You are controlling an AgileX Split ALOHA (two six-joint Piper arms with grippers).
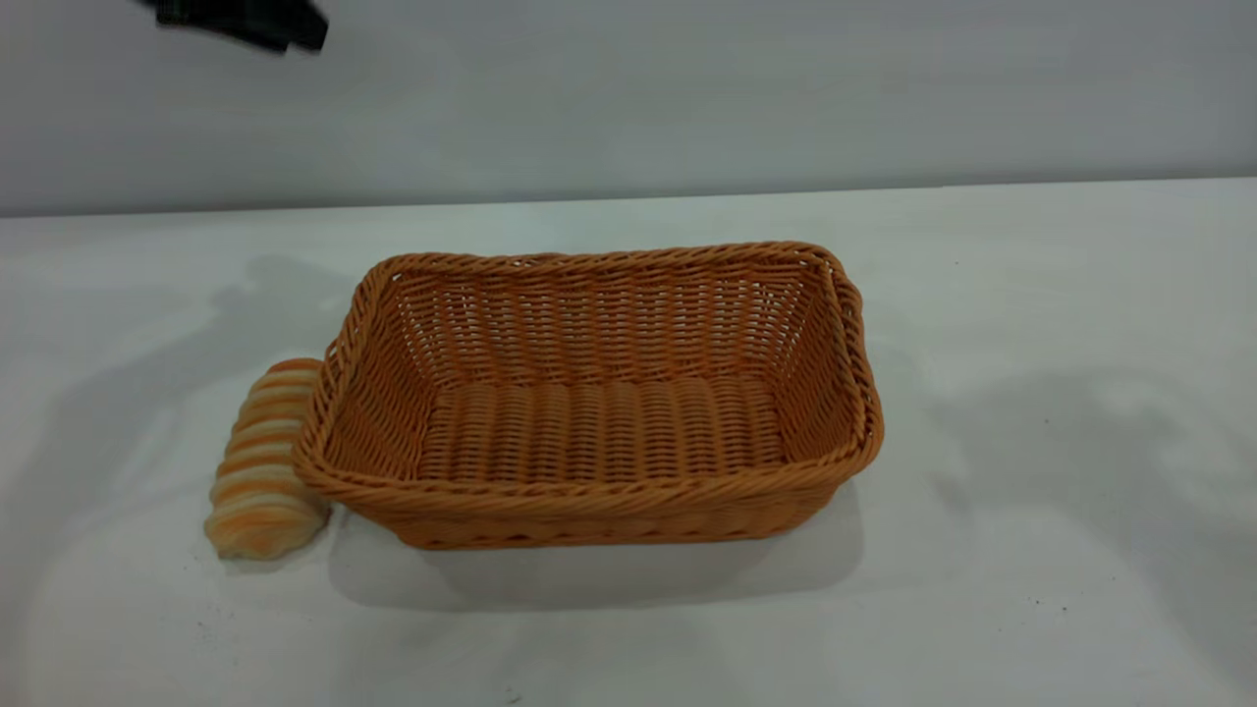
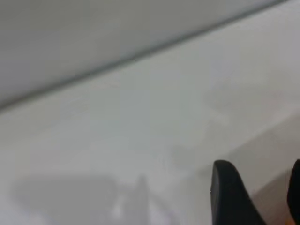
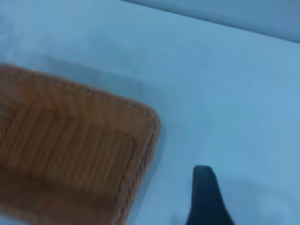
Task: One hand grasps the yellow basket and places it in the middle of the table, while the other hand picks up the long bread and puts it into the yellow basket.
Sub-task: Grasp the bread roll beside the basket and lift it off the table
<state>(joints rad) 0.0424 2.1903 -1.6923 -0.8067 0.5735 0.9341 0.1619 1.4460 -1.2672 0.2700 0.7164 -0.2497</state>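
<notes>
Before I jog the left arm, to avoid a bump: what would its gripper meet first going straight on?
Probably only the bare table; the left gripper shows nothing else ahead, though depth is unclear.

Woven wicker-like strands on the yellow basket (image 1: 589,393), slight plastic sheen, braided rim, ribbed bottom, open-weave sides. Soft-looking, matt, crosswise-ridged surface on the long bread (image 1: 260,462). Smooth white counter (image 1: 1031,344), faintly glossy, a few dark specks near the front. Plain matt grey wall (image 1: 687,88) behind. Matt black, smooth-looking fingers (image 2: 229,197) on the left tool
</notes>
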